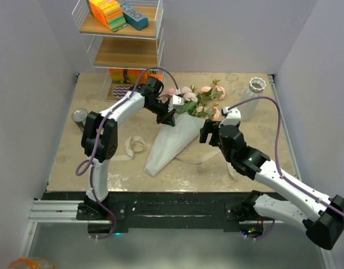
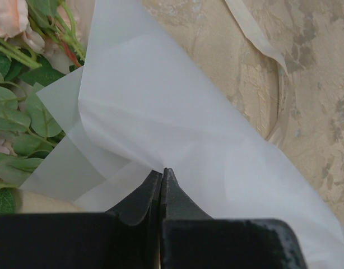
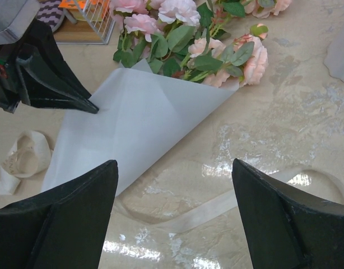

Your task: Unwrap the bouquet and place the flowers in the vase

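The bouquet lies on the table, its white paper cone [image 1: 172, 143] pointing toward the near edge and its pink roses with green leaves [image 1: 197, 101] toward the back. My left gripper [image 1: 167, 119] is shut, pinching the upper left edge of the paper [image 2: 161, 112] between its fingertips [image 2: 169, 185]. The cream ribbon [image 3: 228, 199] lies loose on the table beside the cone. My right gripper [image 3: 175, 162] hovers open over the ribbon, just right of the cone and touching nothing. The white ribbed vase [image 1: 251, 98] stands upright at the back right.
A small metal can [image 1: 79, 117] stands at the left edge. A white wire shelf [image 1: 124, 33] with colourful boxes stands at the back left, with a patterned thing on its bottom tier. A coil of ribbon [image 1: 135, 145] lies left of the cone. Walls enclose three sides.
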Tool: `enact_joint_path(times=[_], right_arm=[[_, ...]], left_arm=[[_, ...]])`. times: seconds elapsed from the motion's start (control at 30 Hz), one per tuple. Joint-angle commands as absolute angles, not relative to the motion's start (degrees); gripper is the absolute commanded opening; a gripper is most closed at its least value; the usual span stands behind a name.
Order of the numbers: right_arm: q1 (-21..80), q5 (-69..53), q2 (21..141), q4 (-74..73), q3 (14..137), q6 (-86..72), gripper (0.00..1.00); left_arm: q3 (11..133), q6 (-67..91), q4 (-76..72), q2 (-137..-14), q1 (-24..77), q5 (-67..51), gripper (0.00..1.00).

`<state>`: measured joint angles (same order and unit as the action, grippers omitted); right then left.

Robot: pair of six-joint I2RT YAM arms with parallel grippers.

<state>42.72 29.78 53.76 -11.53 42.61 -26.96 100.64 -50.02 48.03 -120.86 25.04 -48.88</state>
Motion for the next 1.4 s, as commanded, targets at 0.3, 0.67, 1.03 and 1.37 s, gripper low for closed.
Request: enact_joint_path(times=[0.3, 0.67, 1.03, 1.37], right_arm=[[42.89, 29.44, 48.78, -9.49, 42.19, -25.75, 0.87], [42.8, 31.9, 46.5, -10.9, 42.89, -24.08, 0.9], [42.72, 32.26, 45.61, -10.99, 42.54, -23.73, 0.91], [42.72, 33.13, 45.26, -11.16, 44.21, -23.03, 0.91]], left_arm=[[101.69, -39.9, 42.36, -103.45, 30.93, -43.5, 0.05], [99.6, -37.98, 48.09, -98.36, 31.12, -43.33, 0.99], [85.79, -33.48, 41.92, -97.64, 11.69, -45.52, 0.99], [69.53, -36.3, 28.4, -100.81, 16.24, -28.67, 0.99]])
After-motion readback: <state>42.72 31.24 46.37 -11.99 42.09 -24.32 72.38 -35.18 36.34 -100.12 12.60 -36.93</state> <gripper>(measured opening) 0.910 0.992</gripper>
